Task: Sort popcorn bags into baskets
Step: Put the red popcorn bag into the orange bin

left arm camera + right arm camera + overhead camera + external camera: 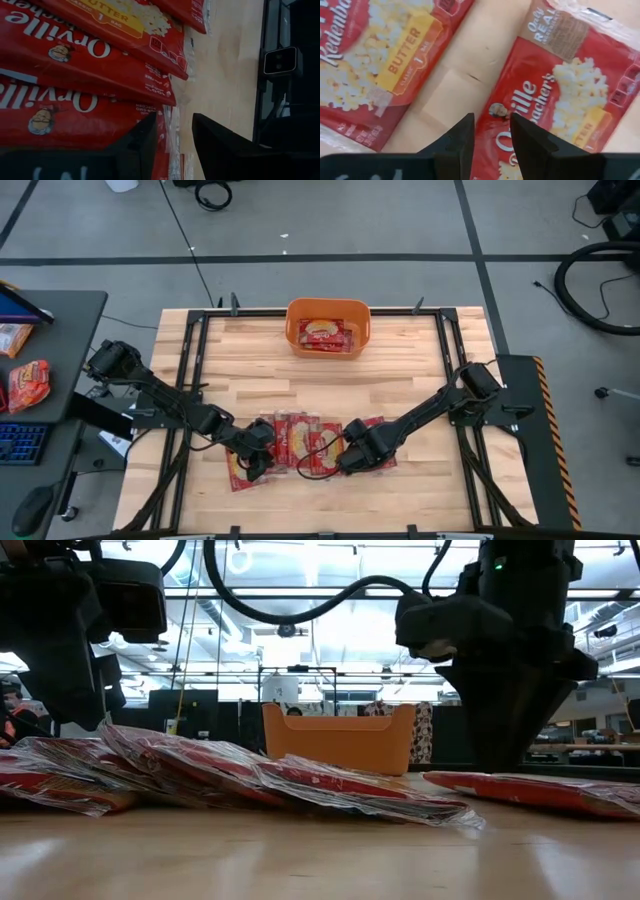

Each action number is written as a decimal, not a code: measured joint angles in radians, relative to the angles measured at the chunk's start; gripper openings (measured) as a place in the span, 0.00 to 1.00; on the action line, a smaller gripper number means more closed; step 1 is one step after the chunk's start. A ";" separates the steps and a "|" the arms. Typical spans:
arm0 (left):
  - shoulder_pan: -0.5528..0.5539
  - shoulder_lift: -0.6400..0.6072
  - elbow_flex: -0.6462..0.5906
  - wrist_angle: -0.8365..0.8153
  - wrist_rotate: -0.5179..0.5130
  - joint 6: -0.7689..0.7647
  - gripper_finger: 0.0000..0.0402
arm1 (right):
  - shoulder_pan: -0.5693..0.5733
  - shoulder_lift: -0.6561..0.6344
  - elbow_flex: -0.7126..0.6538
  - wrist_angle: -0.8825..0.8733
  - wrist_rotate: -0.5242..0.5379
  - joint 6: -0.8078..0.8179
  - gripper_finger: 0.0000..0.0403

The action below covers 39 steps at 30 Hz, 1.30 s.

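From the overhead camera I have both arms reaching into the lower middle of the frame, where the loose popcorn bags point(300, 442) lie overlapped on the wooden table point(420, 380).

The left gripper point(257, 463) sits at the left end of that cluster, low over the bags. Through its wrist camera its fingers point(145, 140) stand a narrow gap apart, with the clear crimped edge of a bag lying in or under that gap; I cannot tell whether the pads are pressing it or merely above it, and nothing is lifted.

The right gripper point(352, 458) is at the right end of the cluster. Its wrist camera shows its fingers point(462, 137) likewise only slightly parted, poised over the edge of one bag point(560, 95), with a second bag point(385, 65) lying apart from it across a strip of bare wood. It has hold of nothing that I can see.

Counting: one orange basket point(328, 310) stands at the upper centre of the overhead frame, at the table's far edge, with red bags inside it point(325, 334); I make out at least one, possibly two stacked. On the table the overlapping pile holds about five bags, though the arms cover part of it, so I cannot fix the count.

From the table-level camera the bags point(230, 775) lie flat and shingled in the foreground, with the basket point(338, 738) upright behind them at centre.
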State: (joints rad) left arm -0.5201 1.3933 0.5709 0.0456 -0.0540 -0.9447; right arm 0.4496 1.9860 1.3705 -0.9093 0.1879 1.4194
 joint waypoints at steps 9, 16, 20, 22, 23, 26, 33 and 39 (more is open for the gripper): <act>0.000 0.000 0.000 0.001 0.004 -0.001 0.32 | -0.001 0.081 0.005 0.042 -0.061 -0.115 0.33; 0.000 0.000 0.000 0.002 0.026 -0.008 0.32 | 0.007 0.078 0.003 -0.001 -0.023 -0.187 0.30; 0.000 0.000 0.000 0.002 0.026 -0.007 0.32 | 0.007 0.079 0.001 -0.003 -0.029 -0.289 0.19; 0.000 0.000 0.000 0.002 0.026 -0.007 0.32 | 0.006 0.079 0.005 -0.006 -0.042 -0.337 0.13; 0.000 0.000 0.000 0.002 0.026 -0.006 0.32 | 0.006 0.079 0.010 -0.011 -0.046 -0.366 0.10; 0.000 0.000 0.000 0.003 0.026 -0.006 0.32 | 0.008 0.081 0.038 -0.038 -0.046 -0.474 0.03; 0.000 0.000 0.000 0.014 0.026 -0.013 0.32 | 0.004 0.041 0.097 -0.104 -0.016 -0.708 0.01; 0.000 0.000 0.000 0.081 0.026 -0.013 0.32 | -0.015 -0.070 0.110 -0.104 -0.005 -0.848 0.01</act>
State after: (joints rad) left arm -0.5203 1.3933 0.5709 0.1264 -0.0277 -0.9577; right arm 0.4348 1.9158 1.4808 -1.0135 0.1829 0.5716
